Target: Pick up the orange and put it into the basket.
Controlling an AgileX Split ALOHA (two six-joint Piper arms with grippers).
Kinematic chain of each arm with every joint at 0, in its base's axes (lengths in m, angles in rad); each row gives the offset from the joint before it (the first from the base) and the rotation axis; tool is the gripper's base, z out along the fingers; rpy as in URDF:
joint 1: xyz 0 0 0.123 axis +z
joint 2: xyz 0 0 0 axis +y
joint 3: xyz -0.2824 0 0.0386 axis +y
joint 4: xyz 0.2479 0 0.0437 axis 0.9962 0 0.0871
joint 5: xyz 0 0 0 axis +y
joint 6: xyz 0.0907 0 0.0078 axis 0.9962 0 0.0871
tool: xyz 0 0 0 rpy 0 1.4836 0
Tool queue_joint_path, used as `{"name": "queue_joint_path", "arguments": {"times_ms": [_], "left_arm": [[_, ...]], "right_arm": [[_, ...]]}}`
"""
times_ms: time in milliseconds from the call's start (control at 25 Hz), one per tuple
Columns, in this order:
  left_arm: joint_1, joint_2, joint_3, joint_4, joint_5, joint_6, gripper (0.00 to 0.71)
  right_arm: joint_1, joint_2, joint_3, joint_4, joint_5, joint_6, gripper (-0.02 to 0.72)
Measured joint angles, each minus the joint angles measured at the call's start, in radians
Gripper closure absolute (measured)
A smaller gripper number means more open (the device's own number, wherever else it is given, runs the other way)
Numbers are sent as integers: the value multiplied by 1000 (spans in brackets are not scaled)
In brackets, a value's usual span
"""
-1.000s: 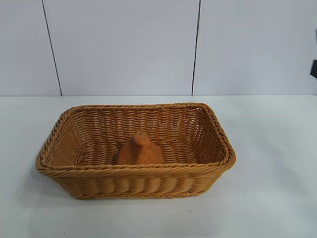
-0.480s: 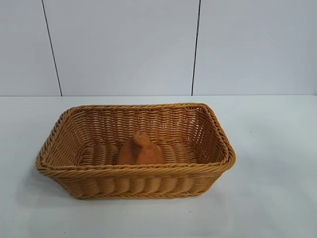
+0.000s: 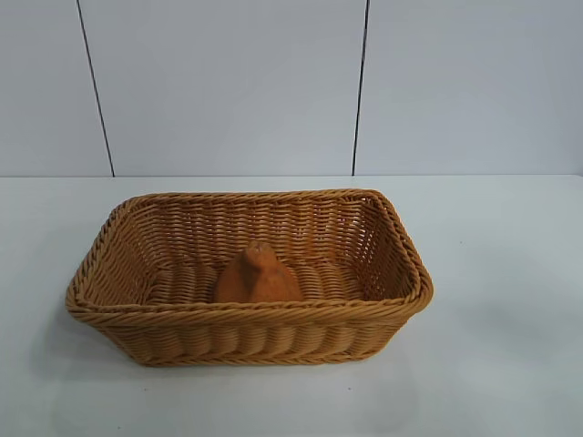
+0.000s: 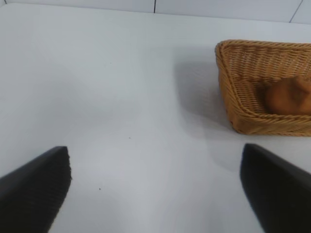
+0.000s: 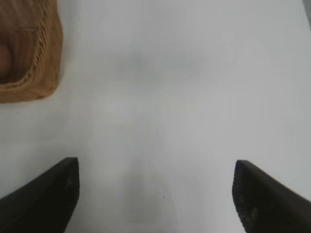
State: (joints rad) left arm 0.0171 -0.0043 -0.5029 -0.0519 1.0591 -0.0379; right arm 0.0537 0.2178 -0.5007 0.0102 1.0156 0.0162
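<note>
The orange (image 3: pixel 258 274) is seen resting on the floor of the basket (image 3: pixel 137 314), bump upward, so the task looks done. Both hands are kept spread and empty above bare worktop (image 3: pixel 510 273): left hand (image 4: pixel 155 187) and right hand (image 5: pixel 155 194), each beside the basket, the left judged parked, the right still moving.

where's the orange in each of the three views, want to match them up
Exterior view: the orange sits inside the basket, near the middle of the floor, close to the front wall.
Left wrist view: the orange shows at the far right edge, inside the basket.
Right wrist view: only a dim sliver of the orange at the left edge.
Shared landmark: the basket's braided rim.
</note>
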Motion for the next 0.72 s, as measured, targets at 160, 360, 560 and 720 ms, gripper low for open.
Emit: {"name": "queue_joint_path", "arguments": {"times_ms": [160,360,560,720], "left_arm": [[0,0,0,1,0,0,37],[0,0,0,2,1,0,37],[0,0,0,2,1,0,37],[0,0,0,2,1,0,37]], "right_arm": [[0,-174,0,0,1,0,107],[0,-223,0,0,5,0,106],[0,-224,0,0,5,0,106],[0,-224,0,0,5,0,106]]}}
